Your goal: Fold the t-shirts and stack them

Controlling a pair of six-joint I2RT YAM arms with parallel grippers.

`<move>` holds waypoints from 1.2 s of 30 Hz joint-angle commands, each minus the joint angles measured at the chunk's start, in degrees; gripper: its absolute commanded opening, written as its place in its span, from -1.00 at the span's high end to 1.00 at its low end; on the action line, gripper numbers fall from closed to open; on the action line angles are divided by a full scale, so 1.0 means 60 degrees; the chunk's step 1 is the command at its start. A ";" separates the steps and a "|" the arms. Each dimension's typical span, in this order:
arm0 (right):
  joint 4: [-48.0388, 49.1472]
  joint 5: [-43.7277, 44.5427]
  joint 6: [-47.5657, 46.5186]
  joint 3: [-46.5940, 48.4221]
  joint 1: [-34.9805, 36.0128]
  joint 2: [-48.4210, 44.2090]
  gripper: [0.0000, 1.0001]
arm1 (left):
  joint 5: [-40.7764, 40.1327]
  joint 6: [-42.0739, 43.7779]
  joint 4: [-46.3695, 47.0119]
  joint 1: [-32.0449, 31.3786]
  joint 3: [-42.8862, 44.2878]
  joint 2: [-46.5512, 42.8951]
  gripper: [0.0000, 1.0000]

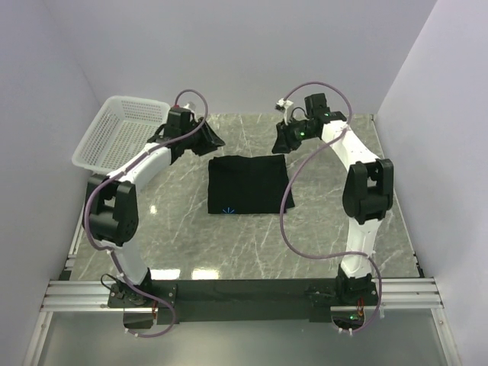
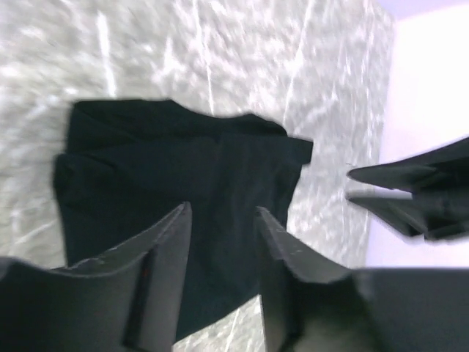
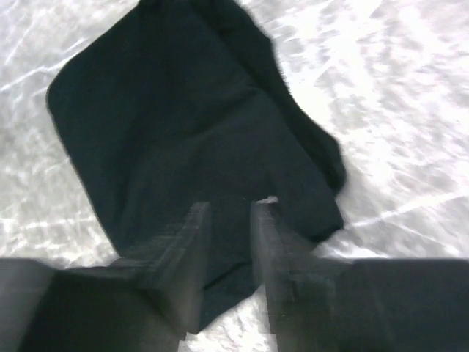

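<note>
1. Broadly, a grey marble-patterned table top (image 1: 320,229) is seen beneath both pairs of fingers.
2. A plain black soft cloth t-shirt (image 1: 248,184) is laid flat on that table, folded into a rough rectangle. It is placed between the two sets of fingers and nearer to the arm bases than either. Its far-left corner is found just beside the left fingers, its far-right corner just beside the right ones.
3. A white plastic mesh basket (image 1: 122,130) is set at the far-left edge of the table, to the left of the left fingers and apart from the shirt.
4. The left gripper (image 2: 222,213) is held over the shirt's edge. Its two dark fingers are parted, black cloth is seen through the gap, and nothing is pinched between them.
5. The right gripper (image 3: 229,207) is shown in a blurred wrist view, likewise with its fingers spread. Cloth is seen below them, but none is gripped.
6. A tiny light-blue mark (image 1: 226,210) is seen on the shirt's near edge, on the side away from both pairs of fingers.
</note>
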 commanded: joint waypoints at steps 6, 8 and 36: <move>-0.1002 -0.0821 0.0462 0.0669 0.0066 0.1098 0.55 | 0.2131 -0.0489 0.1879 -0.0170 -0.0215 0.1286 0.42; -0.0973 -0.0690 0.0740 0.0741 0.0066 0.1332 0.58 | 0.2234 -0.0606 0.1939 -0.0185 -0.0039 0.1740 0.45; 0.0434 0.2504 0.4916 0.1459 -0.0520 0.3061 0.84 | 0.1063 -0.0694 0.2012 0.0430 0.0460 0.3647 0.36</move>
